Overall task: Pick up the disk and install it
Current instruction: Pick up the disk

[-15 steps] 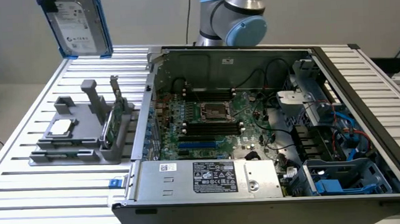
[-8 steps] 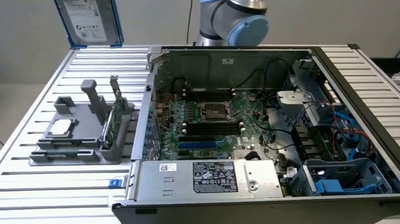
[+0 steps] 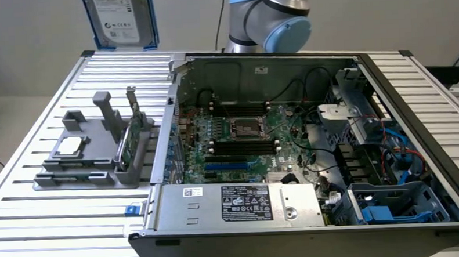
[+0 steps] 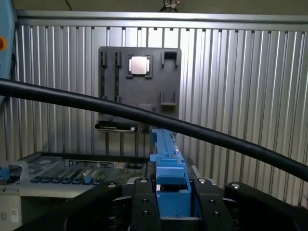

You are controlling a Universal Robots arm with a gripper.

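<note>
My pincer point(image 4: 171, 204) pinches the hard drive point(image 3: 120, 20) edge-on by its blue carrier point(image 4: 168, 159), long axis upright, at eleven o'clock of the open computer case point(image 3: 266, 74).

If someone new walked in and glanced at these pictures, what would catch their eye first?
The open computer case, its green motherboard exposed, dominates the slatted table. Past its far corner at the exterior view's left, the blue-framed disk stands upright above the table, and the wrist view has the tool clamped on its blue edge. A grey holder with a silver chip sits beside the case.
</note>
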